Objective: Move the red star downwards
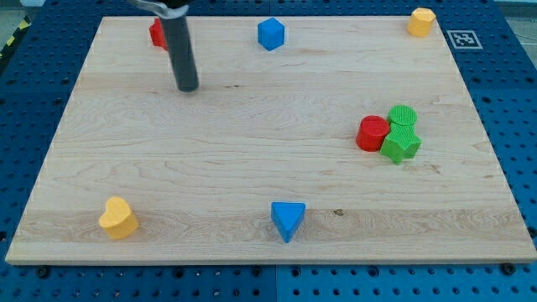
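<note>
Red star (156, 33) sits at the bench (252, 159) top edge near the left corner, half hidden behind the rod; my tip (187, 86) rests just below-right of it; no pincer shows.

My tip (187, 86) stands just below-right of the star (157, 33) at the board's (252, 151) top-left.

No legible text, brand or number noted on any block or on the tabletop (252, 151). One sign only: a black-and-white square fiducial marker (463, 39) on the blue perforated surface (512, 101) at the view's top right.
</note>
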`<state>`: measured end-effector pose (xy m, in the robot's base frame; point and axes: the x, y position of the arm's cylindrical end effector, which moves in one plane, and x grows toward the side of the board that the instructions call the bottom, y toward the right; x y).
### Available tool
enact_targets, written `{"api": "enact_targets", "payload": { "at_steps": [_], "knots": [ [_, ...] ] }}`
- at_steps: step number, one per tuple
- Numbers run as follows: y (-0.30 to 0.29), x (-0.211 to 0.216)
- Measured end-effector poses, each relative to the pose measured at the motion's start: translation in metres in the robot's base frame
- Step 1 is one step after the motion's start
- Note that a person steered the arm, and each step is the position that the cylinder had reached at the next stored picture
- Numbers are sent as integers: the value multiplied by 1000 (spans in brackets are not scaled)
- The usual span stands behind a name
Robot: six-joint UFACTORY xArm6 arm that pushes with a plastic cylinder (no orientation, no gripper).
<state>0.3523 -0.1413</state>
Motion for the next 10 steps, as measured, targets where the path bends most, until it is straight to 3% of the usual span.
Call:
{"api": "enact_targets", "payload": {
  "at_steps": [4,6,10],
  "knots": [
    [-124,-111],
    [-99,-149],
    [-36,-129]
  ]
}}
